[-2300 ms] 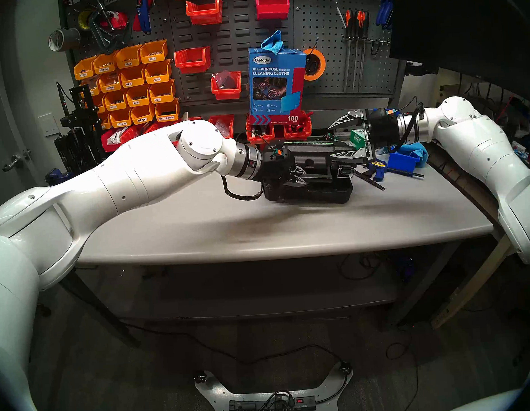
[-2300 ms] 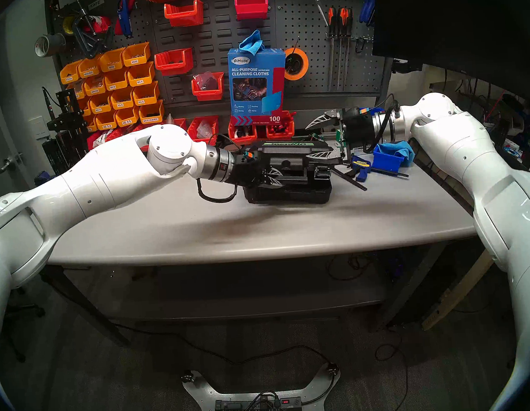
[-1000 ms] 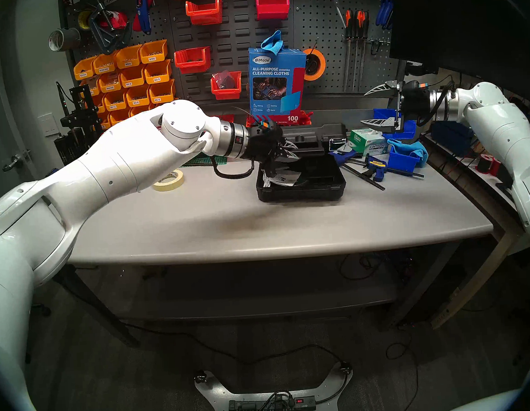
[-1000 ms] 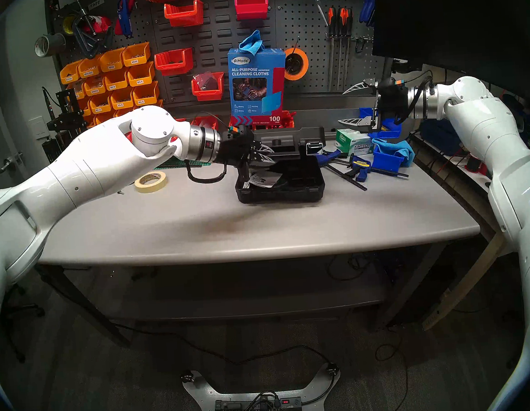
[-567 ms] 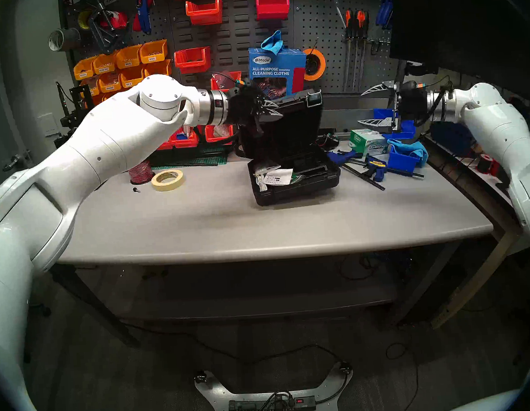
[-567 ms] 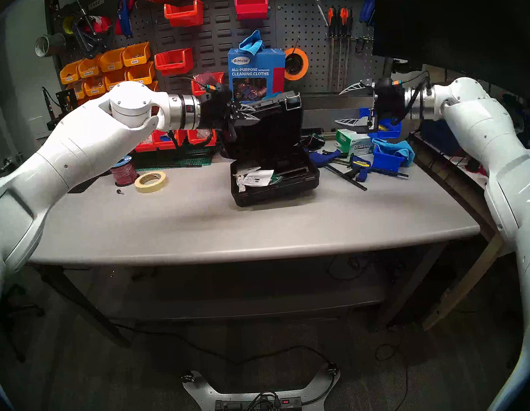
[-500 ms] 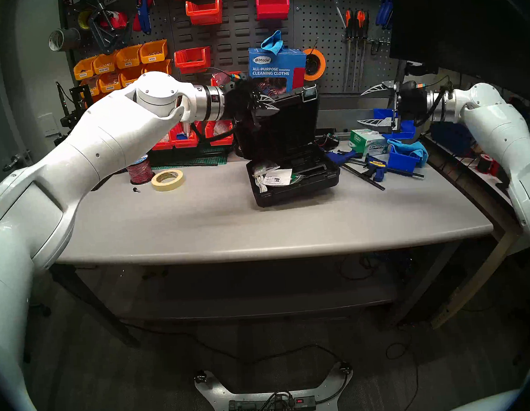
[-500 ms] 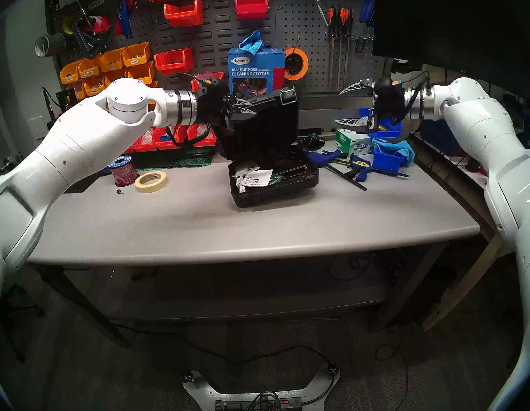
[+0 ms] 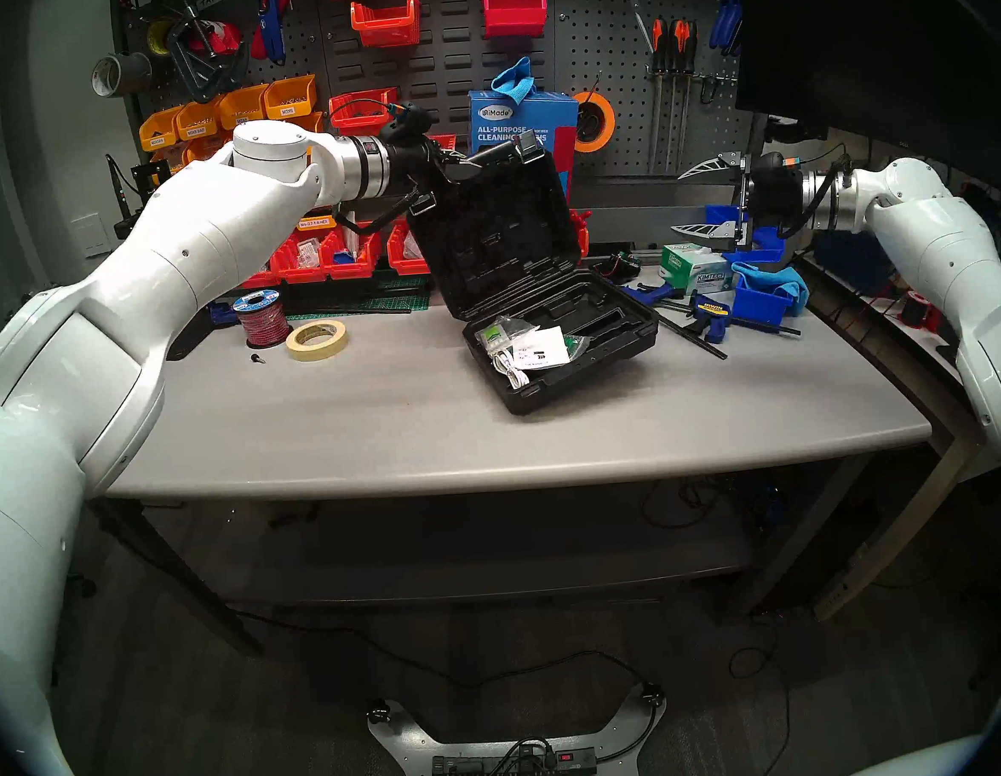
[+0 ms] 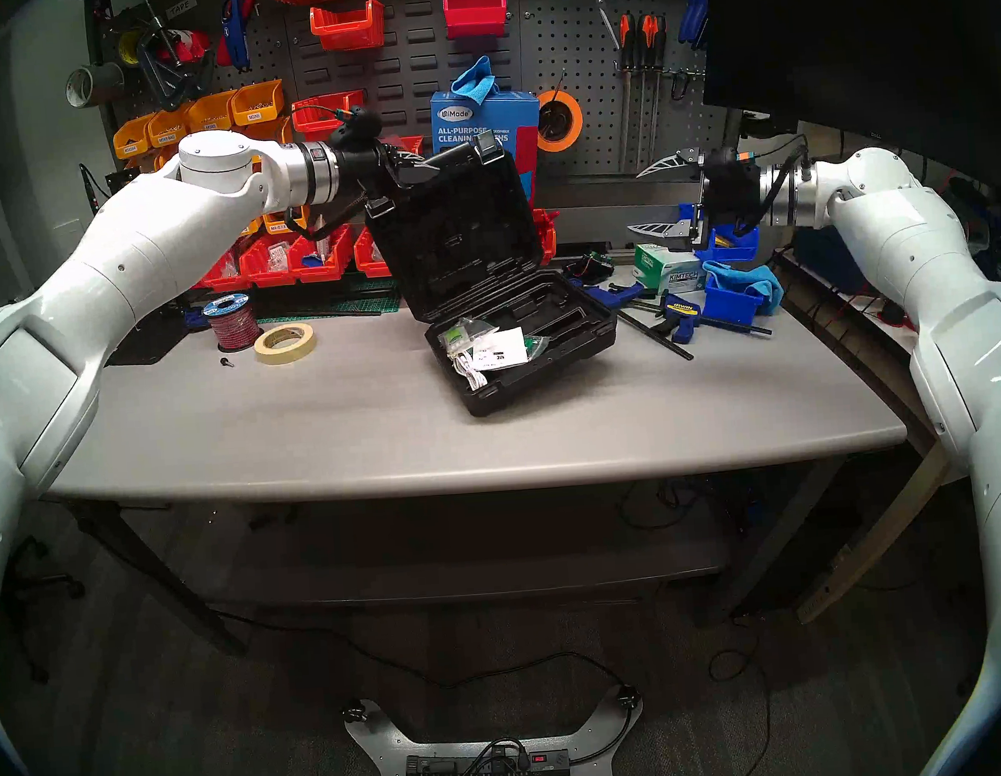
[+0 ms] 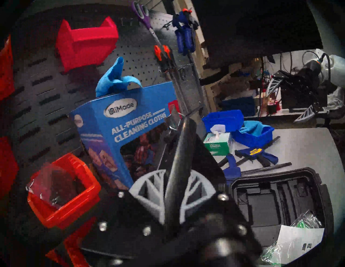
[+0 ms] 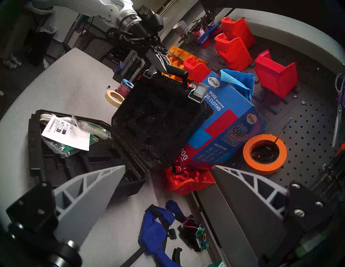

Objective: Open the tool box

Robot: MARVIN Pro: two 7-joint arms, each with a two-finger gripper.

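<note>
Nearest you on the table (image 9: pixel 371 435), the tool box (image 9: pixel 560 339) lies open, papers (image 9: pixel 536 346) and a cable in its base. Behind them its lid (image 9: pixel 493 231) stands raised, your left gripper (image 9: pixel 462 165) clamped on the handle (image 12: pixel 176 71) at its top edge. Farther right, your right gripper (image 9: pixel 703 198) hangs spread wide, empty, above the blue bins (image 9: pixel 761 301).

Head pair high, facing bench (image 9: pixel 490 438), wrist views close, sharing tool box (image 11: pixel 280 195).
</note>
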